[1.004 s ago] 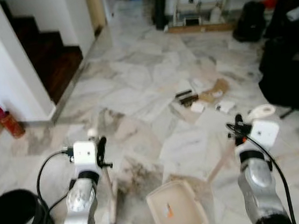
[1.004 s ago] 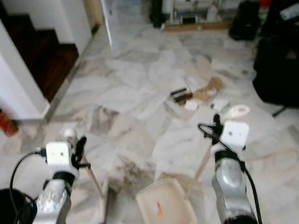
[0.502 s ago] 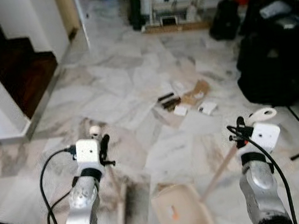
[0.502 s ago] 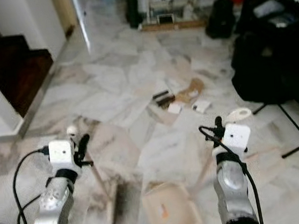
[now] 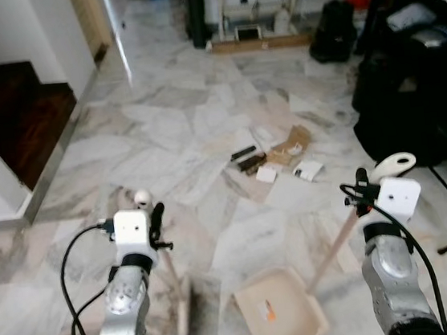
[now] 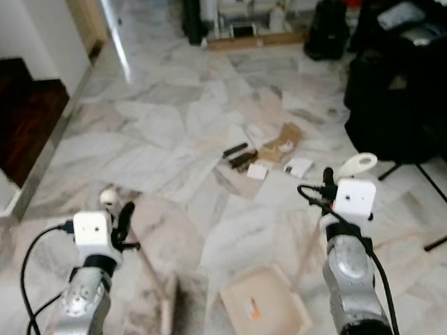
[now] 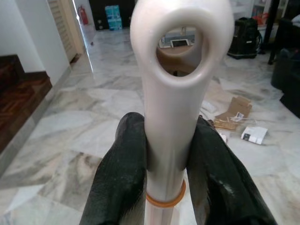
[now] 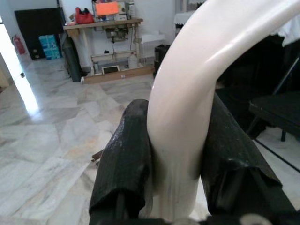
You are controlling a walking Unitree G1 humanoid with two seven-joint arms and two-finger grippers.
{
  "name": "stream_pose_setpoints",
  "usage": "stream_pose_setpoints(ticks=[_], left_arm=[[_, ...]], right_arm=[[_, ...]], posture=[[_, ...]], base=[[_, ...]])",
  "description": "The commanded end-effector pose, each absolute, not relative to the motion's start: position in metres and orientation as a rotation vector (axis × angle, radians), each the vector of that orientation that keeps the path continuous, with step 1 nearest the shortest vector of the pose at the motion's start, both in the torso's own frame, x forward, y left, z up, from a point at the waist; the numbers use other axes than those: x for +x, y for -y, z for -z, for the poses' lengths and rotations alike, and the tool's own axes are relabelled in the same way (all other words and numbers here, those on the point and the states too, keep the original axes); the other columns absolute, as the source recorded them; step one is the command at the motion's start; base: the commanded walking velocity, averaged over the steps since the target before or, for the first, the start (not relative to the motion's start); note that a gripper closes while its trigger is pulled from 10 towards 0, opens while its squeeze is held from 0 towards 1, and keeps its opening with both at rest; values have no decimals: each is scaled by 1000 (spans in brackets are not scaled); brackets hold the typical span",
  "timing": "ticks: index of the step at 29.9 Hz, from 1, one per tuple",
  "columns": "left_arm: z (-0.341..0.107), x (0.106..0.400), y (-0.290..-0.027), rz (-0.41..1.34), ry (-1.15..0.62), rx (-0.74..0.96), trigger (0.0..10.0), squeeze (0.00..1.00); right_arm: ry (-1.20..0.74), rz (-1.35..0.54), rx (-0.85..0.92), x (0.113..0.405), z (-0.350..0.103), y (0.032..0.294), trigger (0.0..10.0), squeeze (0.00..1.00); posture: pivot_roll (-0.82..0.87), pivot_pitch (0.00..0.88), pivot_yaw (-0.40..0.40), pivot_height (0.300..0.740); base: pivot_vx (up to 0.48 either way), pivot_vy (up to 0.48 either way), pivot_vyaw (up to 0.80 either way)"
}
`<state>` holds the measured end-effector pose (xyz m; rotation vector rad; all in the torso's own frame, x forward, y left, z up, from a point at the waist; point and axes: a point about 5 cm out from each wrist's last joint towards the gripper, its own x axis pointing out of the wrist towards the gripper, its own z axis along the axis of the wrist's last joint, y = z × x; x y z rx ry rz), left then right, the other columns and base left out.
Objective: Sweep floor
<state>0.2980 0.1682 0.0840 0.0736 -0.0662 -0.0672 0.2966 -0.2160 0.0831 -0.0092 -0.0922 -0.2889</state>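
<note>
The left claw [image 7: 166, 164] is squeezed tight around the white plastic handle of the long broom [image 7: 173, 93]. Its two black fingers [image 7: 122, 173] press on both sides of the handle, just under the round hole at the top. In the head views the broom's pale wooden stick slants down from this claw to the floor, and its brush end [image 5: 184, 321] sits on the white and grey marble floor [image 5: 171, 133] in front of the robot.

The right claw [image 8: 176, 154] is squeezed tight around the curved white plastic handle of the cream dustpan [image 5: 279, 315]. Its black fingers [image 8: 126, 154] hold the handle from both sides. The dustpan's long stick runs down from this claw to the pan, which lies flat on the floor between the two arms. A small orange bit [image 5: 267, 311] lies inside the pan. The pan is just beside the brush end of the broom, on its right.

Farther ahead on the floor is a small pile of rubbish [image 5: 275, 157]: brown cardboard bits, white paper scraps and some dark pieces. It is well apart from the pan and the broom.

Dark wooden stairs [image 5: 7, 111] are on the left. Black bags [image 5: 409, 98] sit on the right. A work counter [image 8: 103, 23] with things on it stands far back.
</note>
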Motion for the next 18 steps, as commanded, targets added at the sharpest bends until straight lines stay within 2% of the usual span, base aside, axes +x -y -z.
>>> stream_pose_setpoints(ticks=[1,18], left_arm=[[-93,302,-161,89,114,64,10000,0],[-93,303,-159,99,114,64,10000,0]], right_arm=[[110,304,-18,298,-87,219,10000,0],[103,311,-9,298,-86,218,10000,0]], posture=[[-36,0,13,740],[-30,0,9,740]], base=[[345,0,0],[346,0,0]])
